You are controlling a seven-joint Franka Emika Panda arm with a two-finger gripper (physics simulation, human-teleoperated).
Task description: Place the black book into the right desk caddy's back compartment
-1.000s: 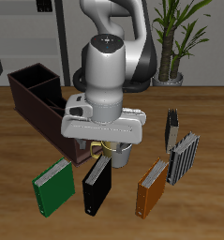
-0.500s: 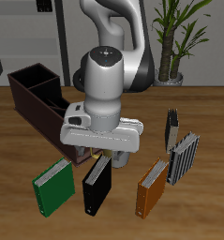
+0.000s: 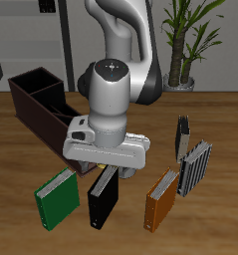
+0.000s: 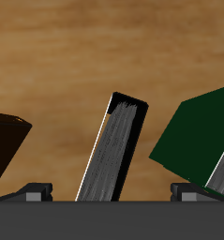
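The current step is the approach to the grasp: the arm's two-finger gripper (image 4: 112, 190) hangs directly over the plain black hardcover book with white page edges (image 3: 104, 195), which stands upright on the wooden table (image 3: 220, 120) near its front edge, between the green hardcover book (image 3: 57, 196) and the orange hardcover book (image 3: 161, 199). In the wrist view the black book (image 4: 113, 148) sits centred between the two fingertip pads (image 4: 36, 190), with its top edge of white pages running toward the camera. The jaws stand wide apart, well clear of both covers, and hold nothing. The next move, as judged from this pose, calls for a straight descent until the pads flank the covers, then closure across the book's thickness, a lift, and a carry to the long dark brown open-topped desk caddy (image 3: 41, 105), which stands farther back, where the squarish end cell (image 3: 34, 85) is the target. The green book (image 4: 196, 138) stands close beside the black one, so the descent should stay centred. Count: five books in all, namely one green, one black, one orange, one black-and-white striped (image 3: 194, 166) and one thin dark grey (image 3: 182, 135); one caddy; one gripper; one potted plant (image 3: 185, 40) behind the table.
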